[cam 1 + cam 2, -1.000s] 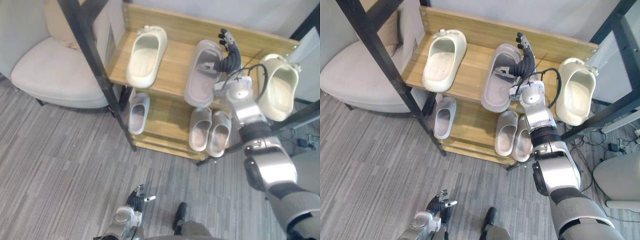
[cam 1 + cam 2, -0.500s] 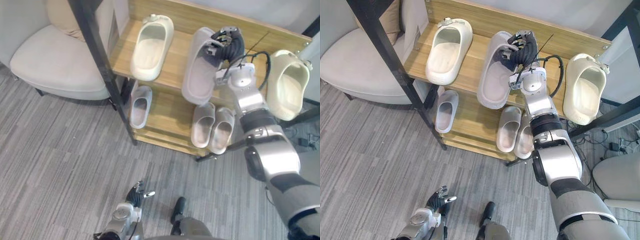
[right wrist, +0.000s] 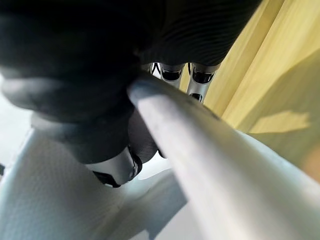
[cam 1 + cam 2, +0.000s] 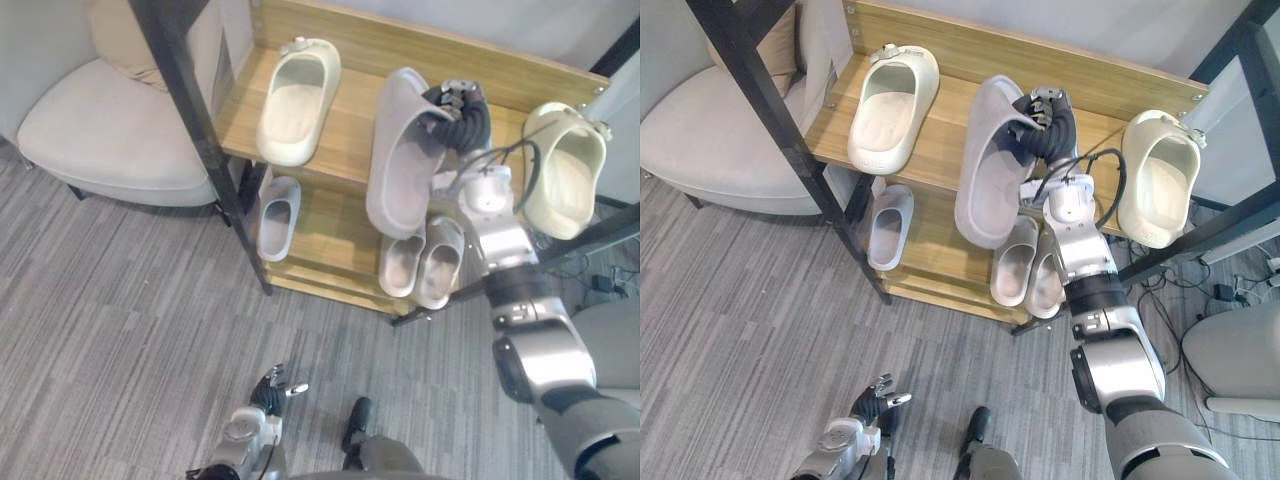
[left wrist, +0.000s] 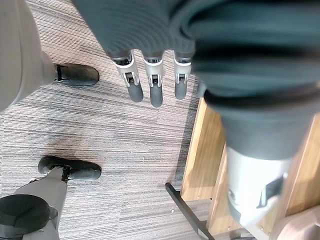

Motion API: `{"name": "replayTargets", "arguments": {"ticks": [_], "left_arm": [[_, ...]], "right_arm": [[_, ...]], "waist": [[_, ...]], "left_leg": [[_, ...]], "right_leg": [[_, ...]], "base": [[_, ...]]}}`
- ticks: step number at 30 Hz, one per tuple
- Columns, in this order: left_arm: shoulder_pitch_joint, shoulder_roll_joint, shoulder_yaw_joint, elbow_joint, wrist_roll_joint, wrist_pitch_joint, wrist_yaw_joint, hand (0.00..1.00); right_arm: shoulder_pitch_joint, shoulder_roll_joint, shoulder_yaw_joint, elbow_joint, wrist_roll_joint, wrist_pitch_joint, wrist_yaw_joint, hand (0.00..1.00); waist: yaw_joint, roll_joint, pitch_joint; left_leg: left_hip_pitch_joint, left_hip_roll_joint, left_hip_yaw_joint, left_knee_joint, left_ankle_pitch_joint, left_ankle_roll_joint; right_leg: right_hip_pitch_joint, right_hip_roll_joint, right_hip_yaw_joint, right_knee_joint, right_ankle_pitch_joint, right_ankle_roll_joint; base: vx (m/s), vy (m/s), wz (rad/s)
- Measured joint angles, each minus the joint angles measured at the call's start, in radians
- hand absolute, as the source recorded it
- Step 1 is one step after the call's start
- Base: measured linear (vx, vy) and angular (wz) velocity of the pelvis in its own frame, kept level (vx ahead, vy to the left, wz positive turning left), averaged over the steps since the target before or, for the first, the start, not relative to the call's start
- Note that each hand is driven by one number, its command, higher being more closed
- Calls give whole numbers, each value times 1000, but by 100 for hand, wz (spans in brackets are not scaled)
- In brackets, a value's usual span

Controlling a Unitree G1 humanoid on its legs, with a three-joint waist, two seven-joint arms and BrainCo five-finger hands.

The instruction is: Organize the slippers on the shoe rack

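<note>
The shoe rack [image 4: 970, 52] has wooden shelves in a black frame. On the upper shelf, a left cream slipper [image 4: 888, 108] lies flat near the left post, and a right cream slipper [image 4: 1157, 178] sits at the right end. Between them, the right hand [image 4: 1054, 132] has its fingers [image 4: 1039, 102] curled over the rim of a grey slipper [image 4: 990, 170], which is tilted up on its side. The lower shelf carries a small grey slipper [image 4: 887, 226] and a pair of pale slippers [image 4: 1025, 265] side by side. The left hand [image 4: 872, 408] hangs low over the floor [image 4: 750, 330], fingers relaxed. An armchair [image 4: 710, 140] stands left of the rack.
</note>
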Motion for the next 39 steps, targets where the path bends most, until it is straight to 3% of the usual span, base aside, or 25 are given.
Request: {"name": "replayTargets", "arguments": {"ticks": [8,11,16,24,29,31,33,36,38,39], "left_arm": [[19,-6,-3,39,33,0,-4,0],[24,-8,-7,54,43,0,-8,0],[31,-5,-13,72,57,-1,-23,0],[20,-4,-35,120,88,-2,-30,0],[19,-3,-60,136,91,-1,-41,0],[17,0,-72,135,91,-2,-42,0],[2,-1,-74,135,86,-3,-42,0],[-51,8,-82,125,55,-7,-37,0],[-72,10,-81,109,28,-9,-36,0],[-89,18,-78,79,2,-22,-36,0]], "right_arm": [[221,70,-18,-327,2,-63,27,100],[280,77,-17,-436,2,-102,59,100],[411,89,40,-546,60,-126,135,100],[710,152,194,-538,94,-125,273,100],[778,152,202,-419,92,-95,290,100],[777,152,202,-368,84,-87,287,100],[764,148,205,-335,81,-83,284,100],[631,118,232,-243,80,-77,280,100],[541,88,235,-197,80,-76,271,100],[438,49,234,-158,80,-74,256,100]], "waist": [[-18,16,-73],[-19,24,-97],[-25,24,-127],[-39,39,-146],[-42,55,-156],[-42,69,-151],[-41,80,-133],[-41,95,-53],[-40,107,-19],[-36,120,19]], "left_leg": [[16,10,20,3,-1,1],[26,12,23,3,-1,1],[40,15,25,3,-1,1],[78,10,21,3,-2,0],[84,10,13,3,-4,-2],[60,15,18,37,-37,-8],[-40,23,21,187,-93,-4],[-216,28,21,469,-187,-5],[-297,31,12,560,-219,-7],[-396,38,8,661,-261,-5]], "right_leg": [[2,8,27,2,0,0],[7,9,34,9,0,0],[17,8,38,11,-1,0],[67,10,30,-4,-2,3],[86,10,24,-9,-12,15],[53,4,29,42,-43,11],[-46,-20,40,193,-101,8],[-215,-67,52,475,-211,-13],[-290,-80,50,563,-244,-21],[-381,-99,50,664,-297,-20]], "base": [[-26,-7,-9],[-33,1,-5],[-6,1,-1],[6,1,3],[-2,-1,2],[-43,2,-4],[-19,2,0],[-80,-6,5],[-165,-45,17],[-221,-56,16]]}}
